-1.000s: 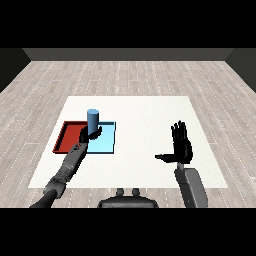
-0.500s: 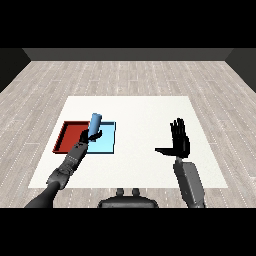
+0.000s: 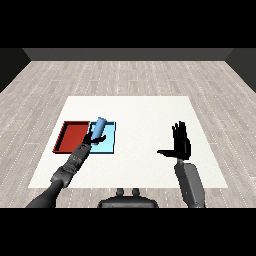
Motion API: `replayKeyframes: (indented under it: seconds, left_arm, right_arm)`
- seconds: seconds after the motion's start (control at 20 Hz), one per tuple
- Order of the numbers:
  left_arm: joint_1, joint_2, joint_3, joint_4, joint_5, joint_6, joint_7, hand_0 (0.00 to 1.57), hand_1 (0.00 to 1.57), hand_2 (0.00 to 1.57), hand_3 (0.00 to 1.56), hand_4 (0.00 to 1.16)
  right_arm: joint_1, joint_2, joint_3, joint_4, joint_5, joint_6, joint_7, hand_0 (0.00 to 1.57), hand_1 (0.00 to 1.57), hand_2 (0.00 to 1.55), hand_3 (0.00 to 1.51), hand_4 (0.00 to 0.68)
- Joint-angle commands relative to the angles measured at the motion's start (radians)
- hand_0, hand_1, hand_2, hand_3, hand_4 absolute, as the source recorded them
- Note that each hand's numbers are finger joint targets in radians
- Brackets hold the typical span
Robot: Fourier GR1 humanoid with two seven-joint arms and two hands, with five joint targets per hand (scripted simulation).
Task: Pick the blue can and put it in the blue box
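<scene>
I have the blue can [image 3: 100, 127] tilted in my left hand [image 3: 92, 140], fingers curled round it, seemingly over the blue tray [image 3: 109, 144]. Released aslant, it may topple out. My right hand [image 3: 181, 145] hovers, fingers spread.

So the flat square white table [image 3: 145, 107] sits on the grey wood-plank floor [image 3: 130, 75], which runs all around it. On the left part of the table are two shallow trays side by side, touching: the flat red square tray [image 3: 70, 136] on the outside, the flat light blue square tray [image 3: 108, 142] just right of it, toward the middle. The left black hand [image 3: 93, 138] comes in from the lower left and sits over the near-left corner of the light blue tray, with the tall light blue can [image 3: 99, 127] in it, tilted, over that tray. The right black hand [image 3: 181, 145] is well apart, over the table's right half.
</scene>
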Motion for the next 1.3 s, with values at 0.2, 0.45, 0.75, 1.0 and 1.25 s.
replayKeyframes:
  seconds: [0.2,0.45,0.75,1.0,1.25]
  left_arm:
    - [0.036,-0.031,-0.029,0.076,-0.050,0.004,0.066,0.00,0.00,0.00,0.00,0.00]
    - [0.070,-0.011,0.019,0.011,-0.018,0.170,-0.029,0.00,0.00,0.00,0.00,0.00]
    - [0.067,0.003,0.150,-0.222,0.095,0.287,-0.353,0.00,0.00,0.00,0.00,0.00]
    - [0.145,-0.070,0.131,-0.452,0.113,0.130,-0.580,0.00,0.00,0.00,0.00,0.00]
    - [0.342,-0.091,0.083,-0.707,0.147,-0.013,-0.679,0.00,0.00,0.00,0.00,0.00]
  right_arm:
    - [0.000,0.022,-0.008,0.005,-0.002,0.002,-0.012,0.00,0.00,0.00,0.00,0.000]
    - [0.000,0.035,0.005,-0.013,0.001,0.016,-0.014,0.00,0.00,0.00,0.00,0.000]
    - [0.002,-0.003,-0.021,-0.015,-0.024,0.040,0.016,0.00,0.00,0.00,0.00,0.000]
    - [0.001,0.000,-0.025,-0.042,-0.040,0.034,0.040,0.00,0.00,0.00,0.00,0.000]
    - [-0.022,-0.001,0.008,-0.026,0.021,0.007,0.051,0.00,0.00,0.00,0.00,0.000]
